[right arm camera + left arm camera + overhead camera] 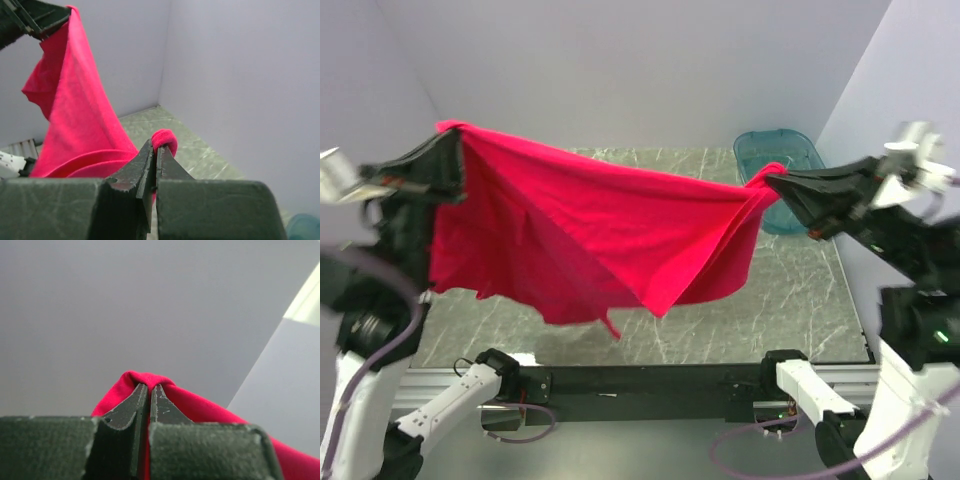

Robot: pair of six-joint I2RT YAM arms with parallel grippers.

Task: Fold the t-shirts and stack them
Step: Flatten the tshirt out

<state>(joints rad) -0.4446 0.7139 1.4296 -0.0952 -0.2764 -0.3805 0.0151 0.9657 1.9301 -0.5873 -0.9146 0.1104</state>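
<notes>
Now | red t-shirt [590,230] hangs stretched above the bench [800,300] | left pincer [448,150] and right pincer [772,181] each clenched on its edge | looks soft, light, droopy; best held at corners

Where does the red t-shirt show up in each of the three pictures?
Top external: red t-shirt spans the middle, hung between left gripper and right gripper.
Left wrist: bottom centre, bunched over the shut fingertips, trailing lower right.
Right wrist: left half, draping from the top-left corner to a wad at the fingertips.
Shared landmark: the left gripper pinching the cloth, seen in all three.
</notes>
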